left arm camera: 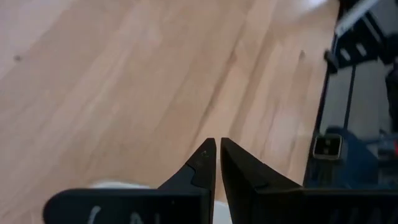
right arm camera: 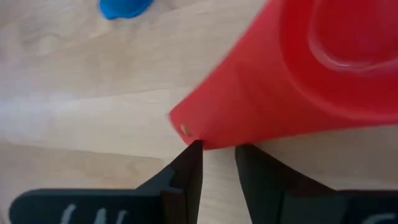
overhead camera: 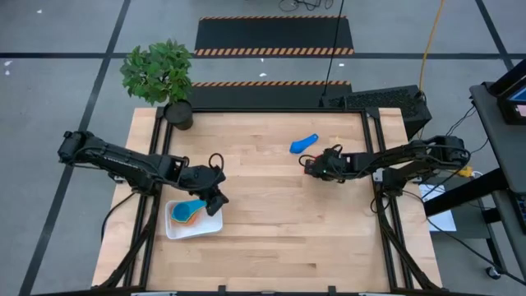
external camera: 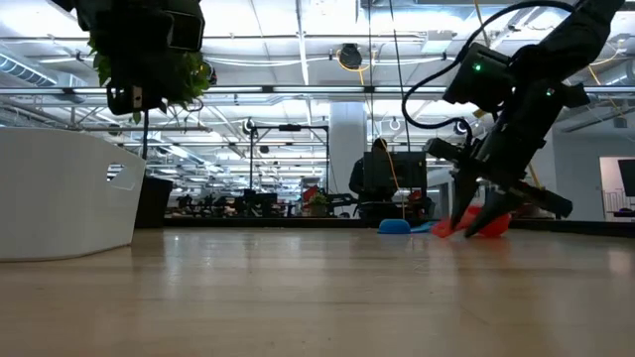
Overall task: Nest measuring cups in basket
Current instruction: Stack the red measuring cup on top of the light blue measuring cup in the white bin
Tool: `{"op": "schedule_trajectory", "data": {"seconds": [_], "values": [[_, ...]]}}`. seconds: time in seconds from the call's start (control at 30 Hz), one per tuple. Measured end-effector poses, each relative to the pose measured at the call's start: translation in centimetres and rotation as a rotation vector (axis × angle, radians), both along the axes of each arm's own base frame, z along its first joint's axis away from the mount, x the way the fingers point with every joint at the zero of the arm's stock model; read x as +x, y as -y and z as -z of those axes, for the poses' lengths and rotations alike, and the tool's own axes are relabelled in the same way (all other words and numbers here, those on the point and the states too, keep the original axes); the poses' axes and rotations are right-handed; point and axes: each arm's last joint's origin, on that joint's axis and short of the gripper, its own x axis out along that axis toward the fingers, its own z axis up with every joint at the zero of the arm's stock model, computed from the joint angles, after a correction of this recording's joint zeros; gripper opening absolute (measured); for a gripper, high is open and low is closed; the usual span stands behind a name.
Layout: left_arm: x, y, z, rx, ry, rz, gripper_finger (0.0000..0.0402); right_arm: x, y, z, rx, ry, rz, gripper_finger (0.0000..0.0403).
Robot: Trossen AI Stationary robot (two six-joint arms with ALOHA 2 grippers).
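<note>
The smooth red plastic measuring cup lies on the pale wooden worktop. The right pincer stands narrowly parted, fingertips at the cup's flat handle edge. The left pincer, fingers nearly together and empty, hovers over the white basket.

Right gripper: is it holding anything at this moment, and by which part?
The right gripper is at the flat handle end of the red measuring cup, fingers either side of its edge; a firm hold cannot be told. The left gripper holds nothing.

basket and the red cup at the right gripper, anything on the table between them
Nothing: in the high view only bare wood lies between the basket and the red cup. The blue cup lies off that line.
</note>
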Motion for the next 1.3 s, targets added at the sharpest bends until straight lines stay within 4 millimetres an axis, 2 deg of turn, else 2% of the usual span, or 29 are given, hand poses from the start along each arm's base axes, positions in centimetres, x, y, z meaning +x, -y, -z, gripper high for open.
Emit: {"op": "schedule_trajectory", "data": {"seconds": [0.4, 0.73, 0.9, 1.03, 1.13, 1.3], "values": [[-0.2, 0.3, 0.1, 0.009, -0.008, 0.104, 0.0026, -1.0, 1.5, 0.1, -0.054, -0.091, 0.088, 0.0092], [-0.2, 0.1, 0.1, 0.043, -0.008, 0.07, 0.0026, -1.3, 0.4, 0.0, 0.052, -0.124, -0.029, 0.0092], [-0.2, 0.0, 0.2, 0.08, -0.003, 0.036, 0.0026, -2.0, -0.7, -1.2, 0.119, -0.076, -0.099, 0.0092], [-0.1, -0.2, 0.2, 0.117, 0.002, -0.007, 0.0026, -2.1, -0.8, -3.0, 0.084, 0.042, -0.104, 0.0092], [-0.1, -0.5, 0.2, 0.142, 0.005, -0.039, 0.0026, -2.0, -0.4, -4.2, 0.041, 0.111, -0.082, 0.0092], [0.1, -1.7, 0.1, 0.184, 0.011, -0.061, 0.0026, -0.2, 1.5, -7.7, -0.111, 0.154, -0.117, 0.0091]]}}
